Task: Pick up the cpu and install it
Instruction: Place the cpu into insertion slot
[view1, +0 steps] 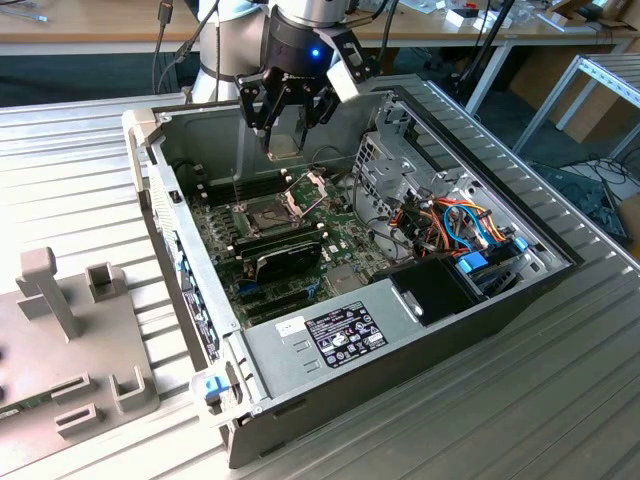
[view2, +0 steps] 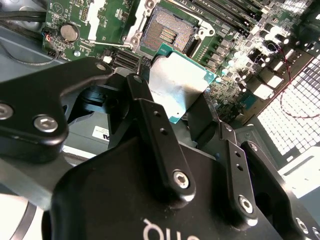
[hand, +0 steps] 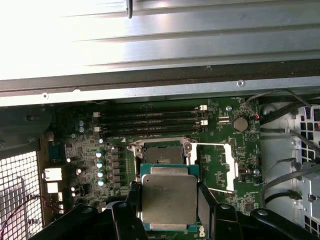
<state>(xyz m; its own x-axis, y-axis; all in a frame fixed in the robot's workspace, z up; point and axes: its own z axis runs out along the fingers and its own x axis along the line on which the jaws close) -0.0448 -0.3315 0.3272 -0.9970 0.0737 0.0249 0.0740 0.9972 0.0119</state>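
Gripper (view1: 285, 132) jaws clamp the cpu (hand: 169, 200) by opposite edges, near the socket (hand: 162, 152) — judged light, rigid, slick-topped, underside fragile; edges suit holding.

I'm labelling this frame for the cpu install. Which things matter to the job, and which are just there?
Job: cpu, held in the gripper; socket, open; frame, swung open.
Just there: black card; power supply; cables; grey jig.

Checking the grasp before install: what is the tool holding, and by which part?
The tool grips the small flat square silver-grey cpu by two opposite side edges.
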